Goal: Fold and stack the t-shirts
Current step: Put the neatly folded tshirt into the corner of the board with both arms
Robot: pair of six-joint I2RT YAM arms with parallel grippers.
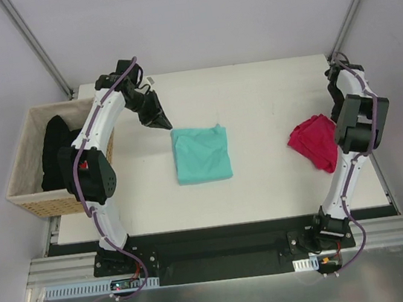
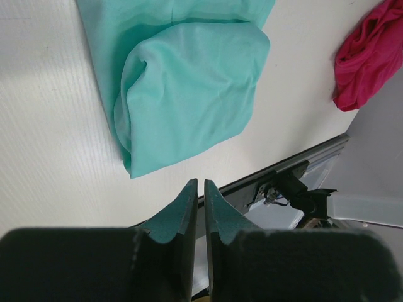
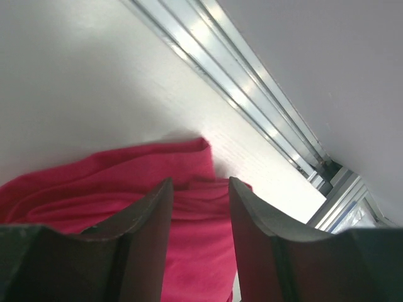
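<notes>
A teal-mint t-shirt (image 1: pixel 200 153) lies folded into a rough square at the middle of the table; the left wrist view shows it from close up (image 2: pixel 189 94). My left gripper (image 1: pixel 163 122) hovers just off the shirt's far left corner. Its fingers (image 2: pixel 200 184) are shut with only a slit between them, and they hold nothing. The magenta-pink t-shirt (image 1: pixel 314 142) lies crumpled near the table's right edge. My right gripper (image 3: pixel 200 182) hangs close over that shirt (image 3: pixel 189 251), open, with the cloth showing below the gap. In the top view the arm hides its fingers.
A wicker basket (image 1: pixel 26 192) with dark clothing (image 1: pixel 55 153) stands off the table's left edge, beside my left arm. The table's right edge and a metal rail (image 3: pixel 252 94) run close beside the pink shirt. The front rail (image 2: pixel 283 167) lies past the teal shirt.
</notes>
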